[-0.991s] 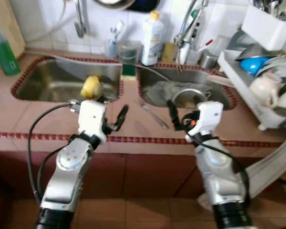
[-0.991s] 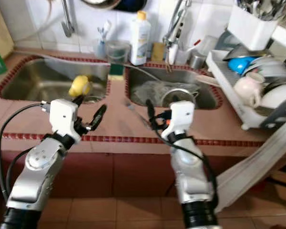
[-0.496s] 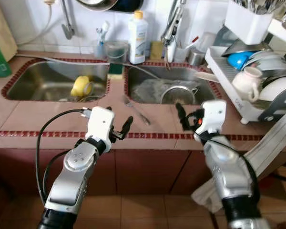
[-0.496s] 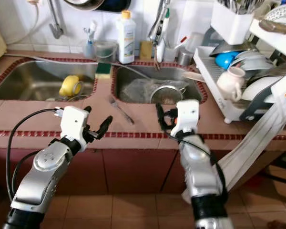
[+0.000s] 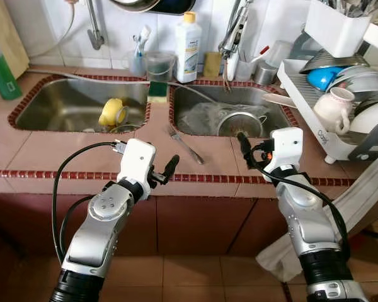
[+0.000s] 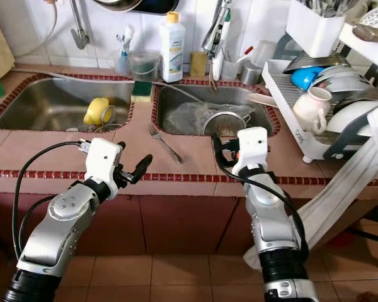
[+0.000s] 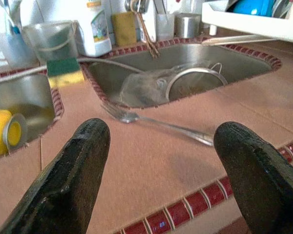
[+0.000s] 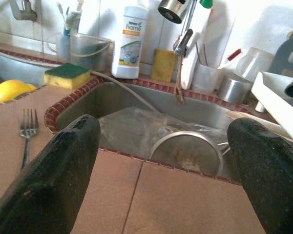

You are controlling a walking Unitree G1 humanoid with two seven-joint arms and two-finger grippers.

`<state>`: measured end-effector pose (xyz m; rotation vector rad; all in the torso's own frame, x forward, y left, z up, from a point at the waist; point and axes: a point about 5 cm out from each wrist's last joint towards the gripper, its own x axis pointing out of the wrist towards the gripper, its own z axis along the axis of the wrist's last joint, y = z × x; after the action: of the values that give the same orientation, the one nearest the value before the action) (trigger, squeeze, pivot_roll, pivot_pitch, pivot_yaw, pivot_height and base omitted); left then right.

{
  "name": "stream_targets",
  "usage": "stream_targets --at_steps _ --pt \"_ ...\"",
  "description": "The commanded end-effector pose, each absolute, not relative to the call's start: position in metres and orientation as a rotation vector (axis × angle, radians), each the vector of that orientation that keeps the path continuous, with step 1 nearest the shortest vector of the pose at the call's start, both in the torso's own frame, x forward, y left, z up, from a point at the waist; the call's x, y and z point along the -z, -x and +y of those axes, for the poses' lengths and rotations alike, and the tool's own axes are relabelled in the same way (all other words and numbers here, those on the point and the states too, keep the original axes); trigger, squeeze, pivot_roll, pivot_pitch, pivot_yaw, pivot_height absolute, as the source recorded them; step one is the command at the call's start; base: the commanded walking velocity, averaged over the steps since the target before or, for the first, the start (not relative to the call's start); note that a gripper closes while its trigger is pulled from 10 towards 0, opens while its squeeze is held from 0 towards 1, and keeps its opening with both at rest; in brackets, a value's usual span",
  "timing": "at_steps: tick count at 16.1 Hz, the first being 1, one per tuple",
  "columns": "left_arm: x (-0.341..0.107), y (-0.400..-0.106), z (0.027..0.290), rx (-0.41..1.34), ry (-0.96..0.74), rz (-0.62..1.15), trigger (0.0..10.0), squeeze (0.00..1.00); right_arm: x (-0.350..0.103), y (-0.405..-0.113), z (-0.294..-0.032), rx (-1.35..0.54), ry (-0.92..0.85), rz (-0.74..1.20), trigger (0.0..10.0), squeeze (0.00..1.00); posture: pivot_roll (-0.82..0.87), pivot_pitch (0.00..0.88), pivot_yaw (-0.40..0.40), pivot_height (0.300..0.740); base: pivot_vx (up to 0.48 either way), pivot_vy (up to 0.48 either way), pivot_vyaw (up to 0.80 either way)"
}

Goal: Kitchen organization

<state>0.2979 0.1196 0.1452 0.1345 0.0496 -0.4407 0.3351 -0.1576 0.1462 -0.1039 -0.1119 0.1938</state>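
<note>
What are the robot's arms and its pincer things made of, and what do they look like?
Both arms are silver metal with rounded joints and black cuffs low down. Each ends in a white boxy block that carries two long black fingers with a rough, grainy surface: the left gripper and the right gripper. A loose black cable loops along the left arm, and the right block shows a small orange-red mark.

Pretty standard home kitchen here. The surface (image 5: 63, 154) is terracotta-coloured tile with a strip of small dark red tiles (image 5: 195, 178) running along the front edge and around both basins of the steel double sink (image 5: 63, 107). Wall (image 5: 47, 25) behind is glossy white tile. Below, the cabinet front (image 5: 195, 220) is dark reddish-brown, and the floor (image 5: 195, 277) is terracotta tile. Lighting's bright and even.
</note>
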Motion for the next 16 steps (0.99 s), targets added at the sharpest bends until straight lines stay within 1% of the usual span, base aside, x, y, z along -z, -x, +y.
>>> stream_targets --at_steps 1,7,10,16 --pt "-0.1523 -0.2991 0.1186 0.447 -0.131 0.032 10.0 0.0 -0.1477 -0.3356 -0.1571 -0.198 0.113 -0.122 10.0 0.0 0.01 0.013 -0.047 0.74 0.371 0.0 0.0" --pt "-0.1528 -0.2989 0.1185 0.437 -0.133 0.029 10.0 0.0 -0.1468 -0.3361 -0.1567 -0.216 0.122 -0.118 10.0 0.0 0.02 0.003 -0.056 0.74 0.364 0.0 0.0" --pt "-0.1583 -0.2984 0.1188 0.413 -0.121 -0.022 10.0 0.0 -0.1457 -0.3351 -0.1532 -0.247 0.135 -0.119 10.0 0.0 0.02 0.0 -0.06 0.74 0.0 0.0 0.0" --pt "-0.1619 -0.3001 0.1188 0.4 -0.114 -0.041 10.0 0.0 -0.1451 -0.3339 -0.1537 -0.269 0.14 -0.117 10.0 0.0 0.02 0.0 -0.06 0.74 0.0 0.0 0.0"
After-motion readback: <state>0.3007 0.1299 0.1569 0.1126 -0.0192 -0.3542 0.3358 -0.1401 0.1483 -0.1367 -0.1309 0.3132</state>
